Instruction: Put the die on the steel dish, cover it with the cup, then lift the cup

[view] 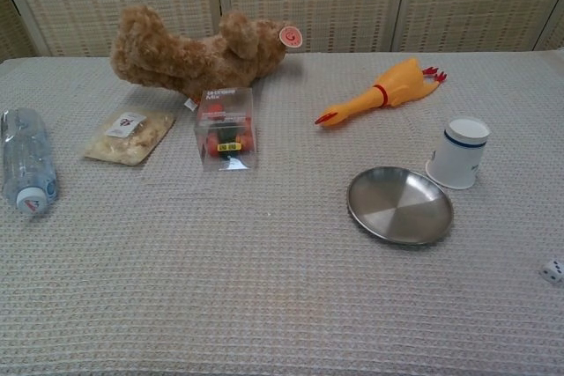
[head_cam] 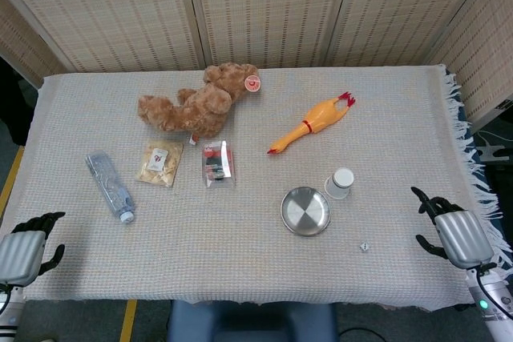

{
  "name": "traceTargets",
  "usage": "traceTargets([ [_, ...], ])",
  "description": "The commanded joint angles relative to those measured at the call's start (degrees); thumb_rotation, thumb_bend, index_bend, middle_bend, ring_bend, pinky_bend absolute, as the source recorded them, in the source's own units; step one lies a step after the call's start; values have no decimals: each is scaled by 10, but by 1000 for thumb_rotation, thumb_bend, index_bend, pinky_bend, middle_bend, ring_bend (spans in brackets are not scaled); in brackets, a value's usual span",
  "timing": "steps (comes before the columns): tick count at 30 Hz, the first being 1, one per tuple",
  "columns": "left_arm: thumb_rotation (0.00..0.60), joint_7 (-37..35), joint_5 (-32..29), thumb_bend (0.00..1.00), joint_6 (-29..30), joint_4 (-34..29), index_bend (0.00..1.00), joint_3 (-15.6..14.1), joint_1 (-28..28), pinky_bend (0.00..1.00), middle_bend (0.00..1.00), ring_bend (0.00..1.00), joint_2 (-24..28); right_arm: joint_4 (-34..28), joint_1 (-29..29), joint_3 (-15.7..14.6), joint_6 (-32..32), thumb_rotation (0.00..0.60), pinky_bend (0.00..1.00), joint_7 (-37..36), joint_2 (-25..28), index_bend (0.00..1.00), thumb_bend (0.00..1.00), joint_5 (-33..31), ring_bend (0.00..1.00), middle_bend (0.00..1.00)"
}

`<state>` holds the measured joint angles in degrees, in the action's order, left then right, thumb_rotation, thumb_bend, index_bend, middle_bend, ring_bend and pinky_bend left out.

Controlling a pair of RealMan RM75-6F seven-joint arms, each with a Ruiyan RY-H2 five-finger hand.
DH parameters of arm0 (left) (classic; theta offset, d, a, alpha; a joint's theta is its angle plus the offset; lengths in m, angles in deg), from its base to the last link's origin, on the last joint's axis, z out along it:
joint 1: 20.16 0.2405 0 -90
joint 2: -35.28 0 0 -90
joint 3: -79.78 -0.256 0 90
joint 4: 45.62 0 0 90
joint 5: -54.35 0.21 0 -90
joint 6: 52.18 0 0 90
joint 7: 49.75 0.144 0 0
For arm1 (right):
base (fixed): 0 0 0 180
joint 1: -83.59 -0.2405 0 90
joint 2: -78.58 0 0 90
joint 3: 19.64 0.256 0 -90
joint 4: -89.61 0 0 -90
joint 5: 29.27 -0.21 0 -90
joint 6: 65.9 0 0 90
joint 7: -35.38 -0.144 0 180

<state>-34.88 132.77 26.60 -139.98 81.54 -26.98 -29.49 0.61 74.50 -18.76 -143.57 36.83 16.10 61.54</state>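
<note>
A small white die (head_cam: 364, 247) (view: 552, 271) lies on the cloth, to the front right of the round steel dish (head_cam: 304, 211) (view: 400, 205). A white paper cup (head_cam: 339, 183) (view: 458, 153) with a dark band stands mouth down just right of the dish's far side. In the head view my right hand (head_cam: 449, 227) hovers at the table's right front edge, fingers apart, holding nothing, well right of the die. My left hand (head_cam: 26, 247) sits at the front left corner, fingers loosely curled, holding nothing. The chest view shows neither hand.
A brown teddy bear (head_cam: 200, 102) and a yellow rubber chicken (head_cam: 313, 122) lie at the back. A plastic bottle (head_cam: 109, 186), a snack bag (head_cam: 160, 163) and a clear packet (head_cam: 217, 162) lie on the left half. The cloth's fringed edge (head_cam: 469, 158) runs down the right.
</note>
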Motion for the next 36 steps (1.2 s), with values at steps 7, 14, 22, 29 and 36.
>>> traceTargets([
  [7, 600, 5, -9, 382, -3, -4, 206, 1, 0, 323, 231, 238, 1, 74, -50, -19, 65, 600, 841, -54, -39, 343, 131, 36, 671, 789],
  [14, 600, 10, -16, 382, -14, -7, 205, -1, -4, 322, 231, 238, 2, 124, -93, -38, 121, 600, 872, -129, -55, 334, 131, 58, 697, 815],
  [22, 600, 6, -23, 382, -16, -10, 206, 0, -4, 322, 232, 238, 4, 167, -129, -69, 154, 600, 872, -199, -70, 290, 137, 93, 697, 815],
  [29, 600, 3, -27, 384, -19, -10, 206, 0, -5, 322, 232, 238, 6, 205, -146, -86, 164, 600, 871, -236, -94, 323, 239, 106, 698, 815],
  [36, 600, 2, -33, 384, -25, -10, 207, 0, -7, 322, 232, 238, 7, 241, -158, -110, 140, 600, 874, -309, -113, 406, 312, 133, 702, 823],
])
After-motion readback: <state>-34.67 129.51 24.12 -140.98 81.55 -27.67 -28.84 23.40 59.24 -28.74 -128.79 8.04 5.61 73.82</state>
